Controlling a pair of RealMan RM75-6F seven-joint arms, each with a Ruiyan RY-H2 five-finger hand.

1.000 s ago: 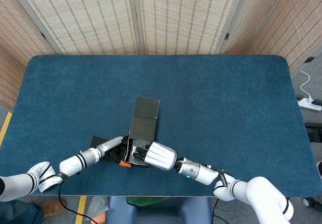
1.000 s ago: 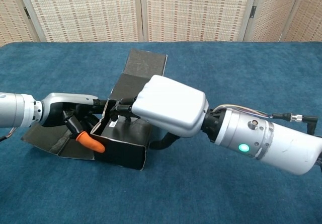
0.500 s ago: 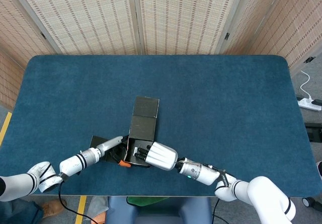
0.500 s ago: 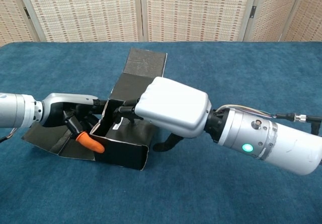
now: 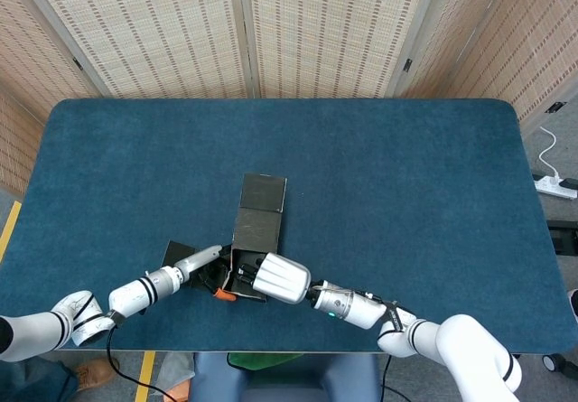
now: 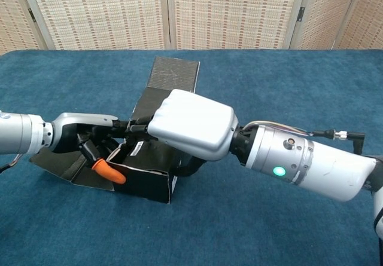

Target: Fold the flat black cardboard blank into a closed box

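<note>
I had slid my right hand [image 6: 188,124] further left over the black box [image 6: 146,182], fingers in it, grip unclear, left hand [image 6: 90,140] holding its wall, lid [image 6: 173,73] unfolded.

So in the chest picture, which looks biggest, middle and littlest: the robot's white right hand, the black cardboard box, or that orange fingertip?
1. Black cardboard box, flaps included.
2. White right hand; it is nearer the camera, so this order is unsure.
3. Orange fingertip, clearly smallest.

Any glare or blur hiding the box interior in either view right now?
Head view: even light, sharp, but the cardboard blank reads near-featureless black. Chest view: no blur; the glossy right hand blocks and shades the interior; the left hand is sharp.
</note>
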